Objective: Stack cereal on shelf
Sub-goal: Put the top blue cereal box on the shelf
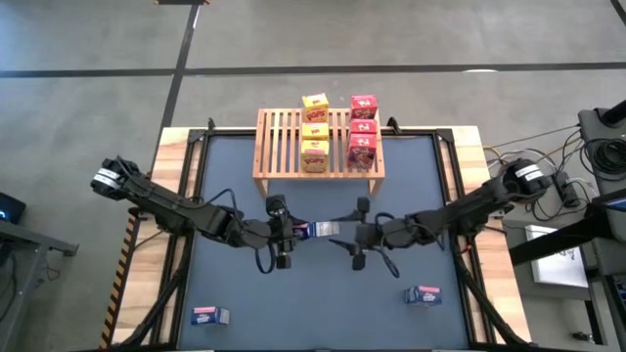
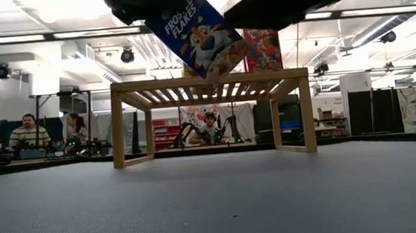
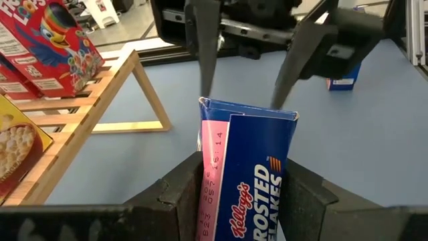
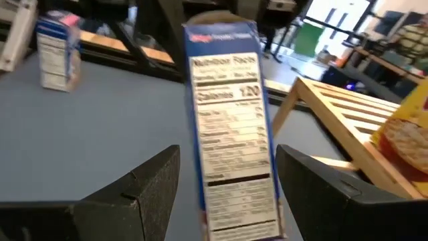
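A blue Frosted Flakes box (image 1: 318,231) hangs in the air mid-table between my two grippers, tilted in the low view (image 2: 198,32). My left gripper (image 1: 290,232) is shut on it. My right gripper (image 1: 344,233) is open; its fingers stand either side of the box's other end (image 4: 227,134) with gaps, touching nothing. The wooden slatted shelf (image 1: 284,142) stands at the table's far edge. On it lie three yellow boxes (image 1: 315,132) and three red boxes (image 1: 363,132). Two more blue boxes lie on the table, near left (image 1: 210,315) and near right (image 1: 424,294). My left gripper pinches the blue box between its two fingers (image 3: 180,197) at the end nearest its wrist (image 3: 244,201). The fingers come level from the table's left and lie along the box. The box is lifted clear of the table and sticks out toward my right gripper.
The shelf's left slats (image 1: 279,127) are bare. Dark mat (image 1: 323,303) lies open between the two blue boxes near the front edge. Cables and equipment (image 1: 587,156) sit off the table's right. People sit in the room beyond the shelf (image 2: 31,134).
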